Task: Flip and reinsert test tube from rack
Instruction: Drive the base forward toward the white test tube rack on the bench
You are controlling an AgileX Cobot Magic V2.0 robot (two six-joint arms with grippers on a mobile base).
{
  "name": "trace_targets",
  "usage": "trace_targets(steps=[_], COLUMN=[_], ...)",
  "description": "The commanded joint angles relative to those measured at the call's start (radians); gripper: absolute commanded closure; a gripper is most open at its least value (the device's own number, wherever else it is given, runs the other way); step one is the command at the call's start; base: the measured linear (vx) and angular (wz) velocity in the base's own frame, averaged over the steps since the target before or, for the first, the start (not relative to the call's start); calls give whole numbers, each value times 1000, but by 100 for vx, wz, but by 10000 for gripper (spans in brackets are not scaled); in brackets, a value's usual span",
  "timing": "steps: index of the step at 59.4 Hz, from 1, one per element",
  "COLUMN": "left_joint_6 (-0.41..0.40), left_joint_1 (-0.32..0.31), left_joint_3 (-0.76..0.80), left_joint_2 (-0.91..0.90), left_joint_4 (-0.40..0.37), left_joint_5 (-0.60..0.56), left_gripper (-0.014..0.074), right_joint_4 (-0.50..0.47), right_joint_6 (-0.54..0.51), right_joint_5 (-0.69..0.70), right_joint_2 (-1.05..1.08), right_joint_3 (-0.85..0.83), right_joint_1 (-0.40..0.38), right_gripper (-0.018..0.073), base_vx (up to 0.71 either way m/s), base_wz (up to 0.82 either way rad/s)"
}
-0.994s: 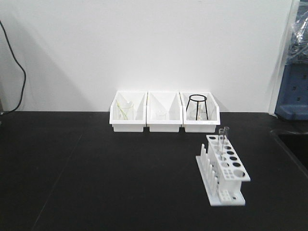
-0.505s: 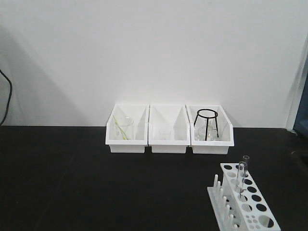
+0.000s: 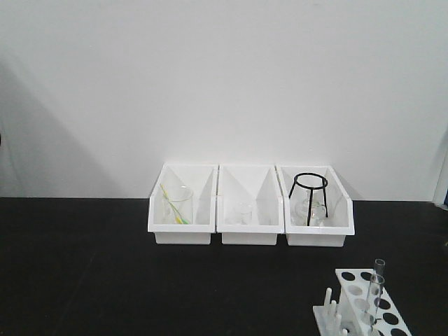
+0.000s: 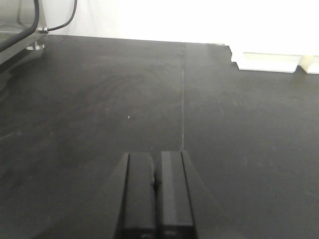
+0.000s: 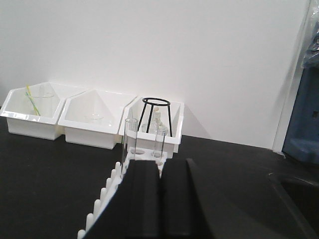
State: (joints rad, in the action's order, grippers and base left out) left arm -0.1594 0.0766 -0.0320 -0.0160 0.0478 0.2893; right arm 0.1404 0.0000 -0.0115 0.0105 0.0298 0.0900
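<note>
The white rack (image 3: 352, 277) stands on the black table at the bottom right of the front view, partly cut off. Two clear test tubes (image 3: 379, 274) stand upright in its holes. In the right wrist view the rack (image 5: 141, 152) lies just ahead of and under my right gripper (image 5: 160, 164), which is shut and empty. The taller tube (image 5: 130, 140) and the shorter one (image 5: 159, 141) rise just beyond the fingertips. The pegs (image 5: 102, 198) run along the rack's left edge. My left gripper (image 4: 156, 157) is shut and empty over bare table. Neither gripper shows in the front view.
Three white open-front bins (image 3: 250, 235) stand against the back wall. The left one holds a beaker (image 3: 177, 204), the right one a black tripod stand (image 3: 309, 196). A sink edge (image 5: 295, 185) and blue equipment (image 5: 304, 122) are at the right. A cable (image 4: 60, 22) is far left.
The front view has shifted: the bins look nearer and lower, and the rack has slid to the bottom right edge, now partly cut off. The tubes still stand in the rack.
</note>
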Motion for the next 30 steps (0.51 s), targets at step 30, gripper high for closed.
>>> trace_targets(steps=[30], left_joint_6=[0], left_joint_1=[-7], left_joint_3=[0], left_joint_2=[-11], left_joint_4=[-4], left_joint_5=[-87], left_gripper=[603], right_joint_4=[4], right_joint_6=[0], right_joint_5=[81], right_joint_2=[10], right_joint_3=[2], right_joint_1=[0], right_gripper=[572], base_vx=[6], base_wz=[0])
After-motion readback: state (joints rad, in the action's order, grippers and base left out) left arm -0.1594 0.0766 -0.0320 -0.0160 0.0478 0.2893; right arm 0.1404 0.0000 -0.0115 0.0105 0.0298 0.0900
